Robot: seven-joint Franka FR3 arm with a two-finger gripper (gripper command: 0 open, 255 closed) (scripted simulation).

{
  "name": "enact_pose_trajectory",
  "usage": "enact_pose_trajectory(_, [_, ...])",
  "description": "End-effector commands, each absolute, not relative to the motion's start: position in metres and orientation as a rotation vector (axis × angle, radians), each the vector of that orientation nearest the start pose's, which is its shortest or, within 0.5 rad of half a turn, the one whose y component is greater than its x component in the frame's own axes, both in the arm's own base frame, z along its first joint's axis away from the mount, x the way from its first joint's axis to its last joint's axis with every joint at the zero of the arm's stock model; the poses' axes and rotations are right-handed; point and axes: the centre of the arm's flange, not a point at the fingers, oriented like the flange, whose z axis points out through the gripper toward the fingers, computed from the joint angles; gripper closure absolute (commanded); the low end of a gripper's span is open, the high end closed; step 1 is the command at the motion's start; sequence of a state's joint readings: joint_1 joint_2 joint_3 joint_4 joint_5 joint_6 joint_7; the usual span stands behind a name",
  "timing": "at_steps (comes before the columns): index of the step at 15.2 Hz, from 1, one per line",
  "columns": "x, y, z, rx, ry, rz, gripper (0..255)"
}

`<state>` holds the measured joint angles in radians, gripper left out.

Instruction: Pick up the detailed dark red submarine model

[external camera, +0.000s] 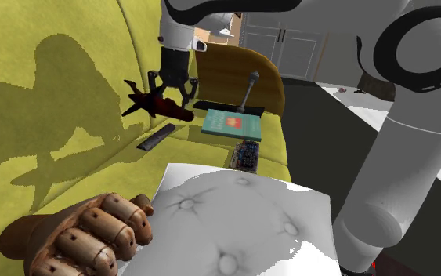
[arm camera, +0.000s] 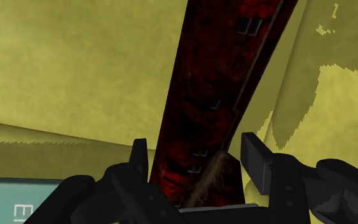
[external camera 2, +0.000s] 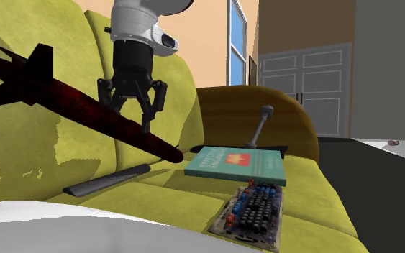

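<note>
The dark red submarine model is held in the air above the yellow sofa seat, black tail fins toward the backrest and its pointed nose toward a teal book. In the second exterior view the submarine runs long across the picture's left. My black gripper hangs straight down over the middle of the hull. In the wrist view the gripper is closed on the submarine: one finger is against one side of the hull, the other against the opposite side. The gripper's fingers reach down around the hull.
The teal book lies by the submarine's nose, with a grey lever tool behind it and a circuit board in front. A dark flat bar lies on the seat. A wooden hand and white cushion are nearest.
</note>
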<state>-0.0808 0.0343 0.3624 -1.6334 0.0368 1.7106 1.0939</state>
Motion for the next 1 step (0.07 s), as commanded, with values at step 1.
enact_pose_trajectory(1, [0.5528, 0.1598, 0.5927, -2.822, 1.221, -0.007, 255])
